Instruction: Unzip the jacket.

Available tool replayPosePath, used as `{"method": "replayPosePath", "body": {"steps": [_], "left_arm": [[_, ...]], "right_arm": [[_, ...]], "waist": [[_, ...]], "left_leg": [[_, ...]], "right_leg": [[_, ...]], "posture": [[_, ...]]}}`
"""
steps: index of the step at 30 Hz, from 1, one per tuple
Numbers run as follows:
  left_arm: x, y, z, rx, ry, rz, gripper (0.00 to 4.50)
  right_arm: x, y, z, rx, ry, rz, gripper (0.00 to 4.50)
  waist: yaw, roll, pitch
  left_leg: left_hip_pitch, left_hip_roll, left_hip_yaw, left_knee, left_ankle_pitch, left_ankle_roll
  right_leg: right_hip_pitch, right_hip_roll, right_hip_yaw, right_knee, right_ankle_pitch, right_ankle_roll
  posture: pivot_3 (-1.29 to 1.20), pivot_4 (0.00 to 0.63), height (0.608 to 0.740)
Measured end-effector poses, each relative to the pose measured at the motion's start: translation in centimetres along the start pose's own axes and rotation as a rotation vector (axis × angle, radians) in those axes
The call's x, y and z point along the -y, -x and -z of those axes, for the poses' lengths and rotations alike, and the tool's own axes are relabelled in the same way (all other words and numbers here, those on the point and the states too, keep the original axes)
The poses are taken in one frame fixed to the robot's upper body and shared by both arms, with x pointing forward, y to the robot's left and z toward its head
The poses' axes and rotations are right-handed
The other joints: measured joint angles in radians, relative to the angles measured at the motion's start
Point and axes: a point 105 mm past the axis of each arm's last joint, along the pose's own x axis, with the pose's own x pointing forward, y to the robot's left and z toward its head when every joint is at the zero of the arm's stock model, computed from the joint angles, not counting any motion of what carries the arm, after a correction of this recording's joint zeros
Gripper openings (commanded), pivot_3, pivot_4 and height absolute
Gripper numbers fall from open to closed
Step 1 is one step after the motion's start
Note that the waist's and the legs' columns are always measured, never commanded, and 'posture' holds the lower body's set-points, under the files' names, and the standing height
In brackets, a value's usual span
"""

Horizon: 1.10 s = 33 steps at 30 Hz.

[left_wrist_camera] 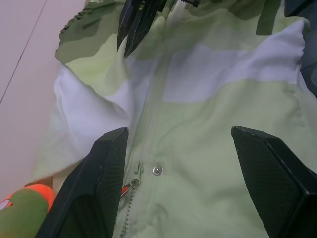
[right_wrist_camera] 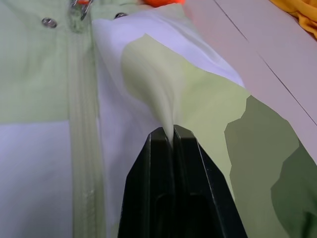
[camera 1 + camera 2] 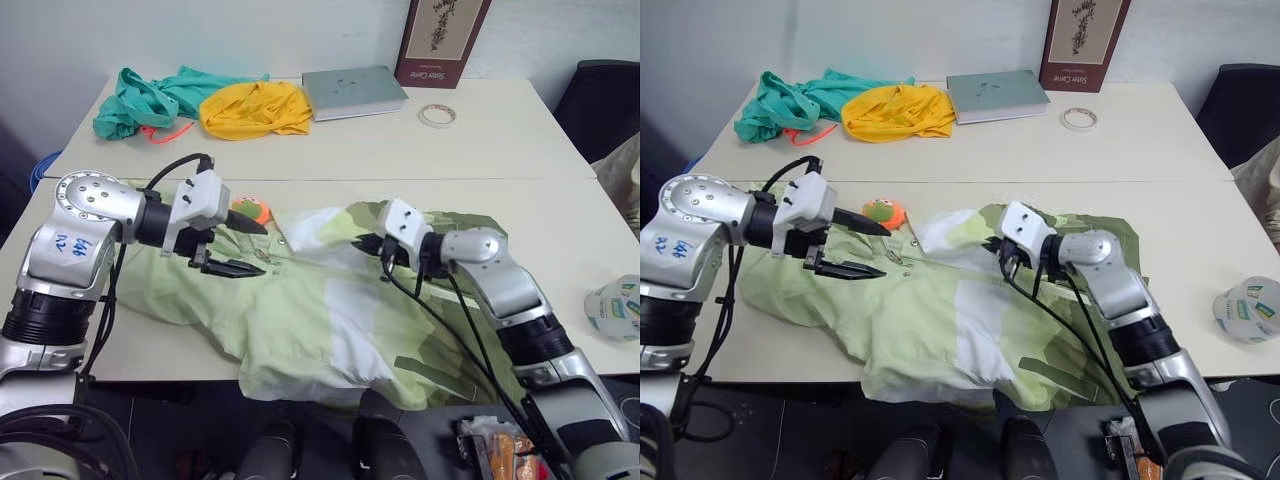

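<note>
R tool clenched on a fold of jacket; L tool released, hovering w/ fingers spread over zipper.

Three garments, two books.

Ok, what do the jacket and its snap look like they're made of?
The jacket: thin, matte woven fabric, probably light synthetic; it puckers into a soft ridge where the right gripper pinches it. The snap: shiny silver, apparently metal.
</note>
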Motion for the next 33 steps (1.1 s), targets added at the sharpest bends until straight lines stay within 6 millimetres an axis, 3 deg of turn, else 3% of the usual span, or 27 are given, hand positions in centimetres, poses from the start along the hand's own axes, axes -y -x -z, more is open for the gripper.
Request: {"method": "replayPosePath", "body": {"steps": [2,5,7,8,12,15,18,22,24,28,30,33], "left_arm": [[-1.1,0.2,0.2,0.003,0.020,-0.058,3.49],[-3.7,0.6,1.0,0.014,0.084,-0.200,3.49],[-5.2,1.4,1.5,0.018,0.129,-0.296,3.49],[-5.8,1.8,1.8,0.019,0.150,-0.336,3.49],[-7.8,2.7,2.4,0.012,0.213,-0.452,3.49],[-8.9,3.1,3.1,0.000,0.280,-0.517,3.49],[-9.5,3.0,3.6,-0.001,0.372,-0.547,3.49],[-9.7,3.1,4.7,-0.016,0.513,-0.567,3.49],[-10.0,3.3,5.3,-0.029,0.571,-0.598,3.49],[-10.7,2.9,6.1,-0.010,0.688,-0.652,3.49],[-10.6,2.4,6.6,0.006,0.767,-0.652,3.49],[-10.5,1.0,6.9,0.009,0.842,-0.642,3.49]], "right_arm": [[2.4,-0.8,-0.7,0.022,-0.063,0.095,0.03],[7.8,-1.2,-1.9,0.036,-0.137,0.345,0.03],[10.3,-0.8,-2.4,0.022,-0.124,0.462,0.03],[10.6,-0.8,-2.3,0.020,-0.131,0.471,0.03],[8.7,-2.5,0.0,-0.021,-0.221,0.370,1.03],[7.8,-2.7,1.0,-0.041,-0.214,0.326,1.99],[7.2,-2.0,0.0,-0.003,-0.132,0.276,1.99],[6.6,1.8,-2.9,0.075,0.036,0.191,1.99],[4.6,3.9,-4.5,0.132,0.057,0.086,1.99],[-1.5,8.2,-6.8,0.186,0.068,-0.189,1.99],[-3.7,9.4,-7.9,0.204,0.068,-0.275,1.99],[-5.3,10.0,-8.7,0.219,0.064,-0.312,1.99]], "waist": [[-0.002,0.000,0.000],[-0.003,0.000,0.000],[-0.006,0.000,0.000],[-0.009,0.000,0.000],[-0.029,0.000,0.000],[-0.041,0.000,0.000],[-0.050,0.000,0.000],[-0.048,0.000,0.000],[-0.046,0.000,0.000],[-0.021,0.000,0.000],[-0.019,0.000,0.000],[-0.011,-0.001,0.000]], "left_leg": [[0.001,0.000,0.001,0.000,0.000,0.000],[0.001,0.000,0.001,0.000,0.001,-0.001],[0.001,-0.001,-0.002,-0.002,0.000,-0.001],[0.001,-0.001,-0.003,-0.003,0.000,-0.002],[0.001,-0.003,-0.005,-0.004,0.000,-0.001],[0.001,-0.003,-0.005,-0.004,0.000,-0.001],[0.001,-0.003,-0.005,-0.003,0.000,-0.001],[0.001,-0.002,-0.005,-0.002,0.000,-0.002],[0.001,-0.002,-0.006,-0.002,0.000,-0.002],[0.000,-0.002,-0.006,-0.002,0.000,-0.001],[0.000,-0.002,-0.005,0.000,-0.001,-0.001],[0.000,-0.002,-0.004,0.001,0.000,-0.001]], "right_leg": [[0.000,0.000,-0.001,0.001,0.000,0.000],[-0.002,0.001,-0.001,0.003,0.000,0.000],[-0.002,0.000,-0.001,0.005,0.000,0.000],[-0.003,0.000,-0.001,0.005,0.000,0.000],[-0.003,0.000,-0.006,0.006,0.000,0.000],[-0.004,0.000,-0.007,0.007,0.000,0.000],[-0.004,-0.001,-0.007,0.008,0.000,0.000],[-0.004,-0.001,-0.007,0.008,0.000,0.000],[-0.004,-0.001,-0.007,0.008,0.000,0.000],[-0.003,-0.001,-0.007,0.006,0.000,0.000],[-0.002,-0.003,-0.006,0.005,0.000,0.000],[-0.001,-0.003,-0.003,0.005,0.000,0.000]], "posture": [[0.00,0.150,0.740],[0.00,0.150,0.740],[0.00,0.150,0.740],[0.00,0.150,0.740],[0.00,0.150,0.740],[0.00,0.150,0.740],[0.00,0.150,0.740],[0.00,0.150,0.740],[0.00,0.150,0.740],[0.00,0.150,0.740],[0.00,0.150,0.740],[0.00,0.150,0.740]]}}
